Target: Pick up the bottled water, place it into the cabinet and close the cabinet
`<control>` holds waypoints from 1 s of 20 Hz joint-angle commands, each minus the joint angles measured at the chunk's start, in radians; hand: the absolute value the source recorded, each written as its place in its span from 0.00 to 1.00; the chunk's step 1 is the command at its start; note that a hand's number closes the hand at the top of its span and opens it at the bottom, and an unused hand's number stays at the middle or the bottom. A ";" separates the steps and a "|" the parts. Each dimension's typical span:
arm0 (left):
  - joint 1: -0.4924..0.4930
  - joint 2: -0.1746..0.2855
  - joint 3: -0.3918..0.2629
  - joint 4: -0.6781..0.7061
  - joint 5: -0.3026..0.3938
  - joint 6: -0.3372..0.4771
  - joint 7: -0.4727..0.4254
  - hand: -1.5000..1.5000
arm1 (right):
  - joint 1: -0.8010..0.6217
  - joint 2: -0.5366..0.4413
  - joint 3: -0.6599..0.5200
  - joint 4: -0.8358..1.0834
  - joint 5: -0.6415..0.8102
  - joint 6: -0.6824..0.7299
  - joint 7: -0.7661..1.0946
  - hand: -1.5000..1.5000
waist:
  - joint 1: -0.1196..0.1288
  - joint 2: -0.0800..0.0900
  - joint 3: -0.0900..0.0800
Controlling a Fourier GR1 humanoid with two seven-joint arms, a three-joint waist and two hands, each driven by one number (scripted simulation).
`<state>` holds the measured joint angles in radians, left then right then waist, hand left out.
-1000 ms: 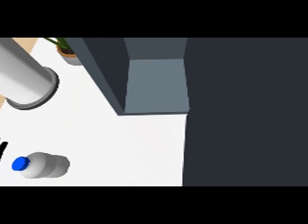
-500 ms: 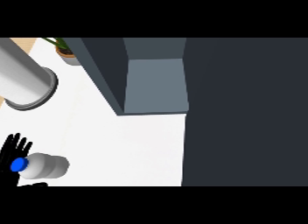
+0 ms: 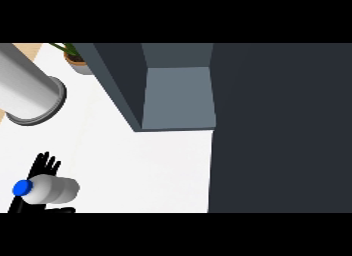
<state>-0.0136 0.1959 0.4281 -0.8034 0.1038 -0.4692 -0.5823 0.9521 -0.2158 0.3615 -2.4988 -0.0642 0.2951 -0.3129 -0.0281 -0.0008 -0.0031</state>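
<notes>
The bottled water point(image 3: 52, 190) is standing upright at the lower-left corner of the white counter point(image 3: 149, 170). Its blue cap point(image 3: 21, 188) is showing toward the view's left edge.

The left hand point(image 3: 46, 165) is showing right behind the bottle. Its black fingers are sticking up past the bottle's far side, straight and slightly fanned, not wrapped round it. The palm is hidden by the bottle. A bit of black is peeking out under the bottle too, prob. the thumb or heel of the hand, but it's too cut off by the lower edge to say.

The cabinet point(image 3: 179, 95) is sitting at top centre, well apart from the bottle, w/ dark walls and a lighter grey face. A wide dark panel point(image 3: 286, 127) is filling the whole right side.

A big grey cylinder point(image 3: 24, 95) is slanting in from the upper left. A small potted plant point(image 3: 75, 61) is standing betw. it and the cabinet, near the top.
</notes>
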 commanded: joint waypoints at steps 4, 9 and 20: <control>-0.117 0.020 0.001 0.220 -0.048 0.012 -0.184 1.00 | 0.050 -0.021 0.036 -0.198 0.033 -0.038 0.086 0.00 | 0.003 0.005 -0.002; -0.117 0.031 -0.037 0.314 -0.142 0.116 -0.341 1.00 | 0.041 -0.051 -0.037 -0.123 -0.015 -0.012 0.001 0.00 | 0.003 0.007 -0.002; -0.219 -0.173 -0.213 0.267 -0.322 0.417 -0.466 1.00 | 0.065 -0.050 0.018 -0.094 0.028 -0.037 -0.025 0.00 | 0.006 0.005 0.000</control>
<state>-0.1854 0.1523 0.2967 -0.5467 -0.1469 -0.1451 -0.9983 1.0284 -0.2638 0.3775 -2.4954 -0.0440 0.2786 -0.4015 -0.0259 -0.0019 0.0043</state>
